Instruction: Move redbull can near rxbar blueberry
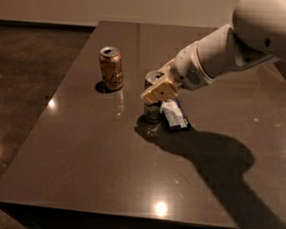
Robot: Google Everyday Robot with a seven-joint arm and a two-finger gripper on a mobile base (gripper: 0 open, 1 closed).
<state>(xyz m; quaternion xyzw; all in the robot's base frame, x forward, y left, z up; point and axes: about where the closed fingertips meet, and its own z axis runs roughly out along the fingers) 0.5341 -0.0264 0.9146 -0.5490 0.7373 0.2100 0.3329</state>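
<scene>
Redbull can (pixel 152 112) stands just beside rxbar blueberry (pixel 175 115), claw (pixel 155 86) at its top.

Gripper (pixel 157 88): we see it at the upper half of the redbull can (pixel 152 112).
Rxbar blueberry (pixel 175 115): just beneath it, beside the can.

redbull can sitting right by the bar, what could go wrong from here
The claw sits across the upper part of the redbull can, which stands upright close beside the rxbar blueberry. Pulling away sideways could tip the slim can. A push toward the bar could shove it or tilt the can onto the wrapper.
</scene>
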